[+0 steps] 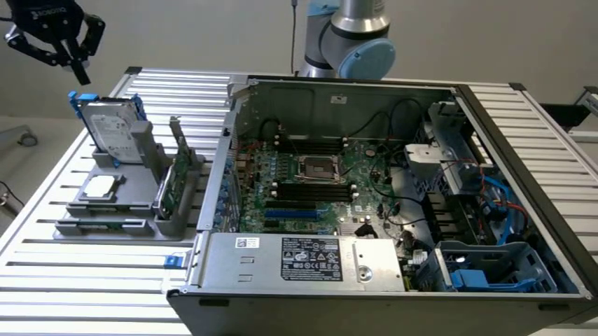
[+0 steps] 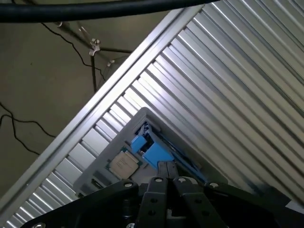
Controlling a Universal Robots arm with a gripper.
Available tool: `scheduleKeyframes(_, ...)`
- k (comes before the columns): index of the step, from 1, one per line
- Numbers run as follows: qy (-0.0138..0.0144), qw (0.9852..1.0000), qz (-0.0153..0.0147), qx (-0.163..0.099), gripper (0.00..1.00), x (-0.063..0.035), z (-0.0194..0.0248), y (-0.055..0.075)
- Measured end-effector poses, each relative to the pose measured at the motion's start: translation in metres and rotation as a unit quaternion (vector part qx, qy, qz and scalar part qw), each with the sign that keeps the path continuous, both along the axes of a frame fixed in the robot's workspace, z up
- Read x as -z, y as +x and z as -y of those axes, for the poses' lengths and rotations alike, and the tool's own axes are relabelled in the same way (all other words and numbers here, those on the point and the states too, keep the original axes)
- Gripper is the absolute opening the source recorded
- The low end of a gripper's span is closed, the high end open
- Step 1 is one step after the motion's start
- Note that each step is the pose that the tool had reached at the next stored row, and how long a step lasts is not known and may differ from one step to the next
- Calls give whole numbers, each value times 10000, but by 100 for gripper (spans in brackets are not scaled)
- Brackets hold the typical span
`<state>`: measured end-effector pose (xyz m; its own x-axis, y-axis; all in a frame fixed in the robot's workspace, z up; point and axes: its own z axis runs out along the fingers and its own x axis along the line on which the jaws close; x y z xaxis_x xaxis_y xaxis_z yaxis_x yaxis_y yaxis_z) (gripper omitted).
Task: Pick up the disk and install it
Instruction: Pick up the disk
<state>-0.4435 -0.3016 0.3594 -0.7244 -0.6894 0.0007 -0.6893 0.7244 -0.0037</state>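
Observation:
The disk (image 1: 112, 129) stands on edge in a grey holder (image 1: 122, 210) at the exterior view's left, white label facing out and blue rails along its sides. My gripper (image 1: 80, 75) hangs well above it, a little toward the exterior view's left, and touches nothing. In the wrist view the gripper (image 2: 166, 166) is shut and empty, its fingertips (image 2: 161, 167) pressed together. Just beyond them the disk's blue rail (image 2: 153, 153) shows from above.
The holder also carries a small square silver chip (image 1: 101, 185) (image 2: 123, 164) and an upright green circuit card (image 1: 176, 175). An open computer case (image 1: 393, 182) takes up the slatted table's (image 1: 56, 280) middle and right, with a blue drive cage (image 1: 495, 266) at its near right corner. The table's edge (image 2: 85, 118) and the floor lie beside the holder.

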Motion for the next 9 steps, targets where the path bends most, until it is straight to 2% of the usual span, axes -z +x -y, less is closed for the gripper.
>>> scheduleKeyframes(5, 0, 9990, 0, -458, 11, -29, 0, 0)
scheduleKeyframes(9, 0, 9966, 0, -820, 11, -54, 0, 0)
